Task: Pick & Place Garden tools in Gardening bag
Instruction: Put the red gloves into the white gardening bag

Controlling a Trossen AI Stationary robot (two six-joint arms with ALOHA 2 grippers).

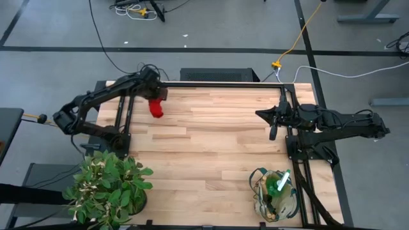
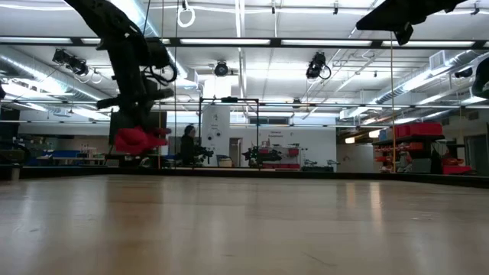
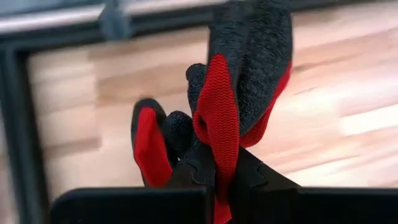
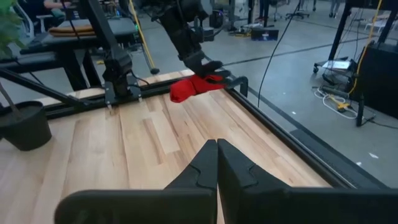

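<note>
Now the left gripper [image 1: 155, 102] sits clamped on a red glove [image 1: 156, 108], jaws pinched narrow with the fabric caught between them. In the left wrist view the glove [image 3: 239, 93] shows red mesh and dark grey knit, its fingers running away from the gripper's own fingers [image 3: 205, 180]. In the low view the glove [image 2: 137, 140] hangs clear above the desk [image 1: 211, 137], not touching the wood.

Position: far edge of the desk, left side, close to the black frame rail. The right wrist view shows the same glove [image 4: 194, 87] dangling from the other arm near that corner.

Gardening bag [image 1: 276, 195] stands at the near right corner of the desk, open top up, with a green-and-white item [image 1: 282, 182] already poking out of it. A leafy potted plant [image 1: 108, 188] occupies the near left corner, not part of the job.

Key relation: the bag lies diagonally across the desk from the held glove, far-left to near-right, well apart. The glove's long axis is nearer level than vertical, so it may not drop in fingers first, by my reading.

Right gripper [image 1: 273, 118] is closed on nothing, parked over the desk's right side, nearer the bag than the left one, but it carries no tool
</note>
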